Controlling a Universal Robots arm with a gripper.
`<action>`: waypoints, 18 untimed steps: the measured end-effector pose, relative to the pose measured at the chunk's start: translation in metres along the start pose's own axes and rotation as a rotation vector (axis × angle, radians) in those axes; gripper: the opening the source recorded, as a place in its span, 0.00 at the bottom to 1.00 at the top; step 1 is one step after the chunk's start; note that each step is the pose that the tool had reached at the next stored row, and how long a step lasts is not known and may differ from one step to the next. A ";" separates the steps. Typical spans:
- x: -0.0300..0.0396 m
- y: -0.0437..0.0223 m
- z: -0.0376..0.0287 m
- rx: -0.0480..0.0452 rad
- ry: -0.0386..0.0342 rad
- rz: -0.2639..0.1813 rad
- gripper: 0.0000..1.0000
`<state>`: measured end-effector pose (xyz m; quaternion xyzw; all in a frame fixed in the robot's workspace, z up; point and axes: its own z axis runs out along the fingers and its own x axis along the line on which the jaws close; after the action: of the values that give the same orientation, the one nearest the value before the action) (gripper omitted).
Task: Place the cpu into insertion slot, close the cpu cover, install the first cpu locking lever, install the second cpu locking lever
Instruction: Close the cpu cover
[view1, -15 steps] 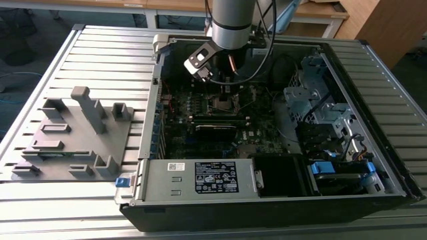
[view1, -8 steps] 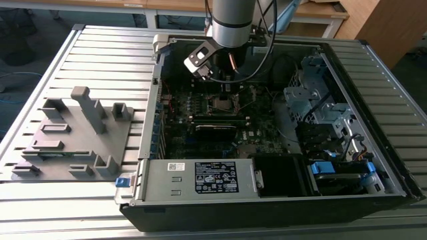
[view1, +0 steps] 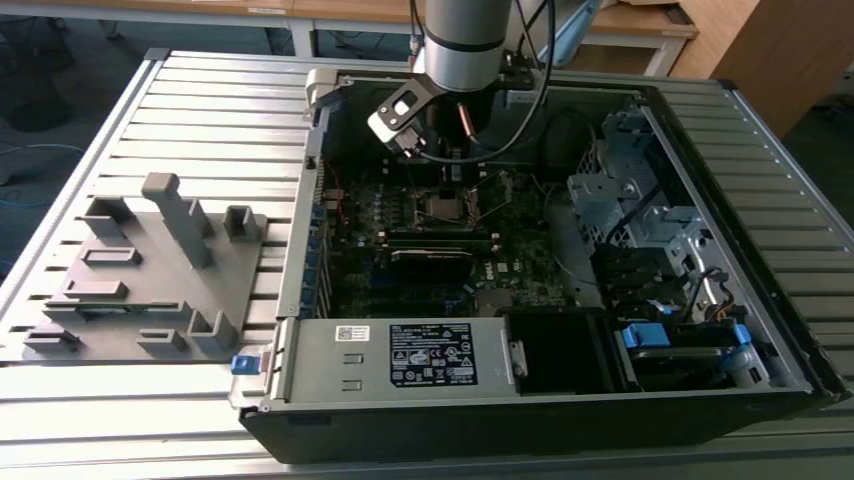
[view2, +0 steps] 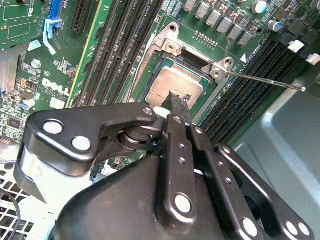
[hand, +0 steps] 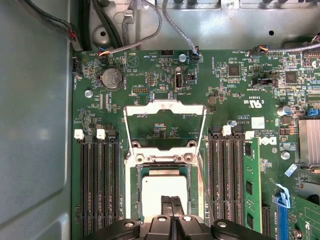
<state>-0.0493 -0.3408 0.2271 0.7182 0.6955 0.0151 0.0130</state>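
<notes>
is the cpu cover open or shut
Open. In the first wrist view the cpu cover is swung back off the insertion slot, and the cpu lies uncovered in it.

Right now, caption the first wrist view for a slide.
Gripper at the cpu lying in the insertion slot, cpu cover open.

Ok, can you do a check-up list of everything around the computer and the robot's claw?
Surface: slatted metal table holding an open case.
Job's things: cpu lies flat in the slot; cover stands open; one lever sticks out free.
Clutter: grey fixture on the table beside the case.
Grippers: gripper shut, tips over the cpu.
Cables: black cables hang from the arm; thin wires plug into the board.
Surroundings: wooden desks behind the table.
</notes>
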 end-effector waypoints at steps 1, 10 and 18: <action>0.0000 0.0000 0.0000 0.0000 0.0000 0.000 0.10; 0.0000 0.0000 -0.0001 0.0001 0.0000 0.000 0.10; 0.0000 0.0001 -0.0031 0.0000 0.0000 0.000 0.10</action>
<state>-0.0493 -0.3408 0.2302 0.7182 0.6955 0.0151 0.0130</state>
